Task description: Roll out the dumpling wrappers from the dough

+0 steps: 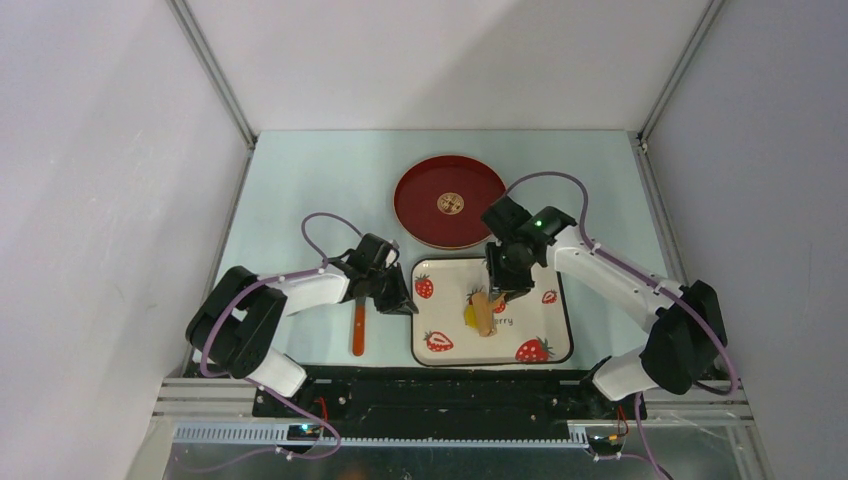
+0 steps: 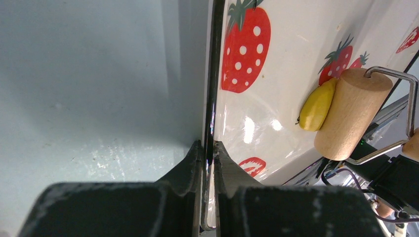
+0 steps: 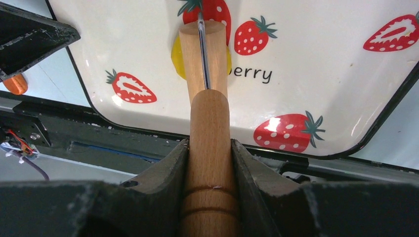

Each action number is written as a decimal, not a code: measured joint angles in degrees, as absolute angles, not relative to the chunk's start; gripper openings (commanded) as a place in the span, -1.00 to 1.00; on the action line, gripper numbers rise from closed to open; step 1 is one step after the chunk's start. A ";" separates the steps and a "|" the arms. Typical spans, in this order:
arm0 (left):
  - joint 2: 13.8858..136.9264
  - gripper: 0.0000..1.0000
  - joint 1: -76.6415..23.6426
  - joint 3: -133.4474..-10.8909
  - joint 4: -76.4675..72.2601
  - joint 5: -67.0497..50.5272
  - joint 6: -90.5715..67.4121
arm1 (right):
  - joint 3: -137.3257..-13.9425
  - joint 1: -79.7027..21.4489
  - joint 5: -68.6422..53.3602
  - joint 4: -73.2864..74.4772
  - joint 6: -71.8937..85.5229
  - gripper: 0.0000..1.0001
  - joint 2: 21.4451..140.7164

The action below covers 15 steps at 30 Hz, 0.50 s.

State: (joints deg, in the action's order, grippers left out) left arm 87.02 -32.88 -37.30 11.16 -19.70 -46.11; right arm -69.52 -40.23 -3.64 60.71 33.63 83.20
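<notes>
The dough is a small yellow lump on the strawberry-print tray. A wooden roller rests against the lump, and yellow dough shows on both sides of its barrel. My right gripper is shut on the roller's wooden handle. My left gripper is shut on the tray's thin black left rim. No dumpling wrappers are in view.
A red round plate with a gold emblem lies behind the tray. An orange-handled tool lies on the table left of the tray, under the left arm. A black mounting rail runs along the near edge.
</notes>
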 measured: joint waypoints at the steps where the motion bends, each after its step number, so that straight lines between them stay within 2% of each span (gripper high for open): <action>1: 87.02 -1.00 -32.88 -37.30 11.16 -19.70 -46.11 | -69.73 -40.47 -3.44 60.86 33.65 -1.00 83.44; 15: 87.02 -1.00 -32.88 -37.30 11.16 -19.70 -46.11 | -72.10 -46.22 1.30 61.87 34.09 -1.00 85.67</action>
